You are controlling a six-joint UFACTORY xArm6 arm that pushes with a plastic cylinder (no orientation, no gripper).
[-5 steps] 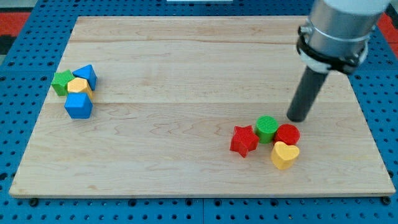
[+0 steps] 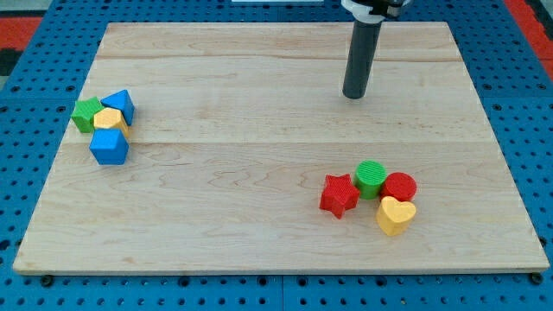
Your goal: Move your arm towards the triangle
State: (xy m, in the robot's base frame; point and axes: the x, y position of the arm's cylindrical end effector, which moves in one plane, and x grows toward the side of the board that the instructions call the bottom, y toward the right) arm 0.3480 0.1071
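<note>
A blue triangle block [image 2: 121, 104] sits at the view's left in a cluster with a green star block [image 2: 85, 113], a yellow hexagon block [image 2: 110, 119] and a blue cube block [image 2: 109, 147]. My tip [image 2: 352, 96] rests on the wooden board [image 2: 259, 173] at the view's upper right of centre, far to the right of the triangle. At the view's lower right lie a red star block [image 2: 339, 194], a green cylinder block [image 2: 371, 178], a red cylinder block [image 2: 399, 187] and a yellow heart block [image 2: 396, 216].
The board lies on a blue pegboard surface [image 2: 26, 173]. An orange-red area [image 2: 22, 22] shows at the view's top left corner.
My tip has moved up and to the left, away from the green and red cylinders toward the view's top centre. No block has moved.
</note>
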